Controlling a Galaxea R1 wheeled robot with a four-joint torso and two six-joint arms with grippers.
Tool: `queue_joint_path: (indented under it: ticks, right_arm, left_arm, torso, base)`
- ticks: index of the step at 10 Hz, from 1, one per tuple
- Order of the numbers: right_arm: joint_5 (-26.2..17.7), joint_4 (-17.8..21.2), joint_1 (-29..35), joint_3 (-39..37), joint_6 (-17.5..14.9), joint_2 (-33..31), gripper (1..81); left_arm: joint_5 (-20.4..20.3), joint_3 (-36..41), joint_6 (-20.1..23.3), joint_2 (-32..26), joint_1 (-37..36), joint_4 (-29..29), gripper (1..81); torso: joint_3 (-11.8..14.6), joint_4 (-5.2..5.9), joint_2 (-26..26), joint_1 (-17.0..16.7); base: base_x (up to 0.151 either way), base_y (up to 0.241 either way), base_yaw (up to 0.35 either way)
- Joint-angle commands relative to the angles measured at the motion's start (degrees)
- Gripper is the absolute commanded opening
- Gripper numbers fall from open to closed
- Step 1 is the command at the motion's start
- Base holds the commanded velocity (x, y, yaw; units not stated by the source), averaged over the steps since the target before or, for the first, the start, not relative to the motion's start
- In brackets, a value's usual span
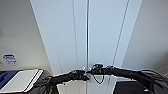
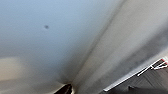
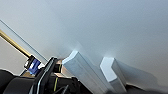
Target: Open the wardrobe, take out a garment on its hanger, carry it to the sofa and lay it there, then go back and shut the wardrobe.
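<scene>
Head view, wardrobe: the tall white wardrobe [image 1: 85,35] stands straight ahead, both full-height doors closed, the dark seam between them running down the middle.
Head view, arms: the left gripper [image 1: 81,75] and the right gripper [image 1: 93,70] come in from either side and meet low at the seam, close together, at the height of the small handles.
Head view, jaws: too dark and small to tell whether either pair is spread or pressed together.
Head view, surroundings: pale walls either side; a white board with a blue edge [image 1: 18,80] lies low at the left.
Left wrist view, wardrobe: a smooth white door face [image 2: 50,32] very close, with a small dark speck on it.
Left wrist view, jaws: cannot tell.
Right wrist view, handles: the two white vertical handles [image 3: 85,72] stand out from the white door side by side, just beside the dark gripper parts.
Right wrist view, jaws: cannot tell.
</scene>
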Motion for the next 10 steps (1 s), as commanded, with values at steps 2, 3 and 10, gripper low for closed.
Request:
queue_joint_path:
  ticks: [2,3,10]
  right_arm:
    - [-1.9,1.5,3.4,12.8,0.1,1.2,81.1]
    - [-1.9,1.5,2.2,14.8,-0.1,1.0,81.1]
    - [-0.4,0.6,-3.5,32.5,0.0,-13.0,81.1]
  left_arm:
    - [-4.9,22.9,1.1,-3.0,-7.3,0.4,81.1]
    - [-4.8,27.3,1.1,-5.4,-5.7,1.2,81.1]
    - [-3.5,56.1,1.0,-22.8,6.5,9.2,81.1]
  torso:
    - [0.0,0.00,0.0,0.0]
    - [0.0,0.00,0.0,0.0]
    - [0.0,0.00,0.0,0.1]
  base:
    - [0.000,0.000,0.000]
    - [0.000,0.000,0.000]
    - [0.000,0.000,0.000]
